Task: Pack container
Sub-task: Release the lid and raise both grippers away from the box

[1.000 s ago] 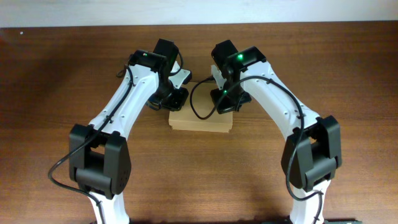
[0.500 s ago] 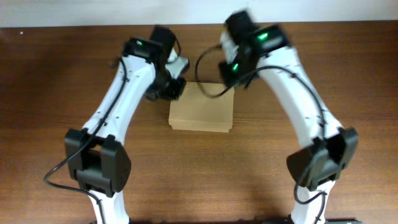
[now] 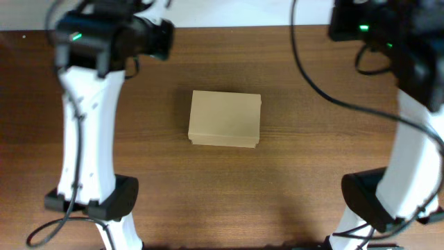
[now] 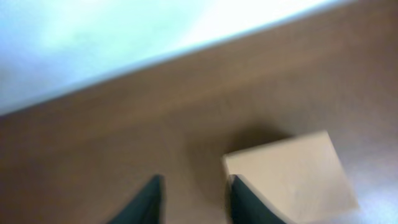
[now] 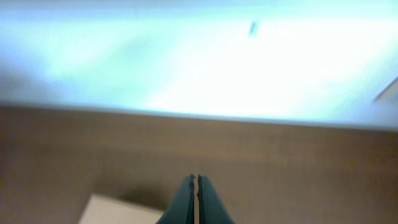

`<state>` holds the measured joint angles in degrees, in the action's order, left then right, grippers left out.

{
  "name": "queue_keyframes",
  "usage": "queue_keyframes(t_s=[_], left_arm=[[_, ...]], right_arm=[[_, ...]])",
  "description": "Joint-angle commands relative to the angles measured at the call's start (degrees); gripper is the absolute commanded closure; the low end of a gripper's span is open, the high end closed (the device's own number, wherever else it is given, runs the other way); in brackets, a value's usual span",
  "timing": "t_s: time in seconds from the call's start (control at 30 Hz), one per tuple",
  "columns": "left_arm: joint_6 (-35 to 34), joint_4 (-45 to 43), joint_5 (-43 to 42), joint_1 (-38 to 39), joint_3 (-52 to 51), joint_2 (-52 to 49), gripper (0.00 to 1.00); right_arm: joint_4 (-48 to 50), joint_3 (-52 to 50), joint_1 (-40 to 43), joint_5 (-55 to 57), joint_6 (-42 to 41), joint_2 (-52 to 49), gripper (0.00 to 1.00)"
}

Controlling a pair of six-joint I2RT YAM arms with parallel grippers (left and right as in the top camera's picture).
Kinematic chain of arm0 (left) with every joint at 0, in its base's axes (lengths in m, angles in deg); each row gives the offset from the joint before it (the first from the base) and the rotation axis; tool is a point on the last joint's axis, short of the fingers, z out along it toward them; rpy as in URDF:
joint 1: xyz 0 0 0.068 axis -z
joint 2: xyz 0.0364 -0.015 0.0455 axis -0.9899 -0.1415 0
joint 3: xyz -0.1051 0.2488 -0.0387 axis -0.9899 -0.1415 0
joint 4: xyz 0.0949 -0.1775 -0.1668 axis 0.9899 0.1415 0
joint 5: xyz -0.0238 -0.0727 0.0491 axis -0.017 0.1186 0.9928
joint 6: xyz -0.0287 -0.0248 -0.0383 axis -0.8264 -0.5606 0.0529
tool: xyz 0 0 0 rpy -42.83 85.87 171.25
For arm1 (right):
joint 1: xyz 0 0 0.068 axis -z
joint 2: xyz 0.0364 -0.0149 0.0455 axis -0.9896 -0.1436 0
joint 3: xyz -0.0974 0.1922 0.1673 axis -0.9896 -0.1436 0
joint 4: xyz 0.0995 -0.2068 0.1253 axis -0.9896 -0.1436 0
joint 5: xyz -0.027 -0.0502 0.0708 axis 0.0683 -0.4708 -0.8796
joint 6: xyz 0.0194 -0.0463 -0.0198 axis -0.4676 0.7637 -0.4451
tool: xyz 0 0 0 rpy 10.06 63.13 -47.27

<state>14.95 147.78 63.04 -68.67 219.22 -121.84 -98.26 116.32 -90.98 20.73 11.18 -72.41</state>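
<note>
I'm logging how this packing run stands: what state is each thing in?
container: closed, lid flat, untouched on the table.
left end effector: open, empty, off the container.
right end effector: shut, empty.

Container point(image 3: 225, 119): plain tan cardboard, matt, smooth, unprinted; slightly darker raw edge noted along its near side.
Table point(image 3: 159, 173) around container: dark brown wood, fine grain seen, low satin sheen.
Left arm point(image 3: 87, 132) and right arm point(image 3: 416, 146), either side of container: white plastic shells, smooth, lightly glossy; joints and bases in black plastic, duller.
Left gripper point(image 4: 196, 204), beside container: fingers dark, matt, blurred.
Right gripper point(image 5: 196, 202): fingers dark greenish-black, smooth, faint sheen.
</note>
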Motion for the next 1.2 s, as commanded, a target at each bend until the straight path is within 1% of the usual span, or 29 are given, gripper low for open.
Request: queue_keyframes(t_s=[0.0, 0.07, 0.1, 0.13, 0.17, 0.2, 0.23, 0.27, 0.4, 0.63, 0.87, 1.17], left_arm=[[0.2, 0.2, 2.4, -1.1, 6.3, 4.0, 0.44], [0.1, 0.2, 2.3, -1.7, 8.7, 5.3, 0.21], [0.1, 0.2, 2.4, -1.8, 9.3, 5.7, 0.13], [0.1, 0.2, 2.4, -1.8, 9.7, 6.3, 0.03], [0.1, 0.1, 2.6, -1.8, 9.8, 6.6, 0.00], [0.1, 0.2, 3.3, -1.8, 9.8, 7.0, 0.00], [0.1, 0.3, 4.3, -1.8, 9.8, 7.1, 0.00], [0.2, 0.5, 5.3, -1.8, 9.8, 7.1, 0.00], [0.2, 2.5, 8.2, -1.8, 9.7, 6.9, 0.00], [0.2, 3.9, 8.1, -1.8, 9.7, 6.9, 0.00], [0.2, 3.9, 8.1, -1.8, 9.7, 6.9, 0.00], [0.2, 3.9, 8.1, -1.8, 9.7, 6.9, 0.00]], right_arm=[[1.4, 5.6, 1.0, 0.9, 0.0, 3.0, 0.96], [3.2, 7.8, 1.0, 0.9, 0.0, 4.1, 0.94], [3.9, 8.3, 1.0, 0.8, 0.0, 4.8, 0.90], [4.4, 8.2, 1.0, 0.8, 0.0, 5.6, 0.81], [4.4, 8.2, 1.0, 0.9, 0.0, 6.2, 0.71], [4.2, 8.2, 1.0, 0.8, 0.0, 6.7, 0.53], [4.1, 8.2, 1.0, 0.8, 0.0, 7.1, 0.09], [4.0, 8.2, 1.0, 0.8, 0.0, 7.4, 0.01], [3.8, 8.2, 1.0, 0.6, 0.0, 7.5, 0.01], [0.5, 7.4, 1.0, 0.6, 0.0, 7.2, 0.01], [-7.0, 7.4, 1.0, 0.6, 0.0, 7.2, 0.01], [-8.7, 7.4, 1.0, 0.6, 0.0, 7.2, 0.01]])
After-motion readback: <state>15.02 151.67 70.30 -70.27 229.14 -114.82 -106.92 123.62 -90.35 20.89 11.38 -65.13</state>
